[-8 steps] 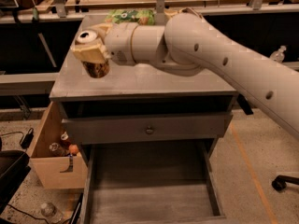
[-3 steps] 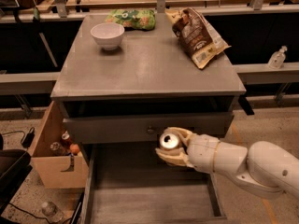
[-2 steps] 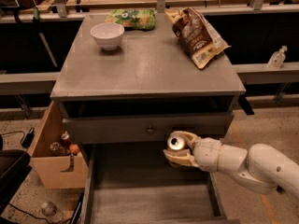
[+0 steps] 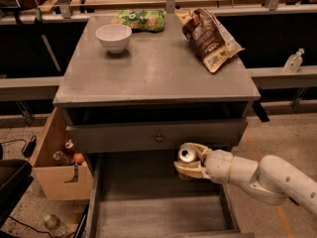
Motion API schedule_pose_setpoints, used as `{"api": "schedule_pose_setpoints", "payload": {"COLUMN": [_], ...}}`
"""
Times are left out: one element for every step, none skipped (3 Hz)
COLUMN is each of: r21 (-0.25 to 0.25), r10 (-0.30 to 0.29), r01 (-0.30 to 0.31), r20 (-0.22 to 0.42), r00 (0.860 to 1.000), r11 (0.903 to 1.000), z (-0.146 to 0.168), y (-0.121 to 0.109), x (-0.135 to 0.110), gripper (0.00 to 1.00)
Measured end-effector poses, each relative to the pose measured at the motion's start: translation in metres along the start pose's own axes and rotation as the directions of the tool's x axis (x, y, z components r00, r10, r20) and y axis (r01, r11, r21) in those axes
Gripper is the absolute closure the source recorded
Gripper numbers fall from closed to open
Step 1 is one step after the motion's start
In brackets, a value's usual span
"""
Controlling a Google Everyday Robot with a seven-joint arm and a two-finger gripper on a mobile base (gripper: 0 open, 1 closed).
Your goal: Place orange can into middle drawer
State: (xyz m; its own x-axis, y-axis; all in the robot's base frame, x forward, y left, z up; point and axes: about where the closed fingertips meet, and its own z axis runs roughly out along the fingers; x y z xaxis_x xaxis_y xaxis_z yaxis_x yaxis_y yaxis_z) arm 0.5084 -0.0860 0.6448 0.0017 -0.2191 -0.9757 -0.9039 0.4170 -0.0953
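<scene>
The gripper (image 4: 184, 165) is clamping the can (image 4: 186, 154) just right of centre in the lower half of the frame. It's holding it over the back right part of the open drawer (image 4: 148, 207), right under the closed drawer front (image 4: 124, 137). The arm (image 4: 267, 180) is sticking in from the lower right. Up top, the table (image 4: 158, 71) is carrying a bowl (image 4: 113, 36), a green bag (image 4: 138, 20) and a brown bag (image 4: 210, 38). A box (image 4: 57, 175) is sitting at the lower left.

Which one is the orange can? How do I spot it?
Find the grey cabinet, then the open middle drawer under its knobbed front. Over its back right corner the pincer grips the orange can, small, silver-topped, unlike the white bowl above.
</scene>
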Motion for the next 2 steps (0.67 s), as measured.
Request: {"api": "schedule_pose_setpoints", "payload": {"r21": [-0.046,-0.183], "r10": [0.057,0.151], "r01": [-0.057,-0.150], "r20": [-0.001,-0.009], "r00": [0.998,0.988], "r11": [0.9973,0.9715], "z": [0.034,0.101], "y": [0.018,0.060], "x": [0.034,0.097], "gripper": [1.00,1.00]}}
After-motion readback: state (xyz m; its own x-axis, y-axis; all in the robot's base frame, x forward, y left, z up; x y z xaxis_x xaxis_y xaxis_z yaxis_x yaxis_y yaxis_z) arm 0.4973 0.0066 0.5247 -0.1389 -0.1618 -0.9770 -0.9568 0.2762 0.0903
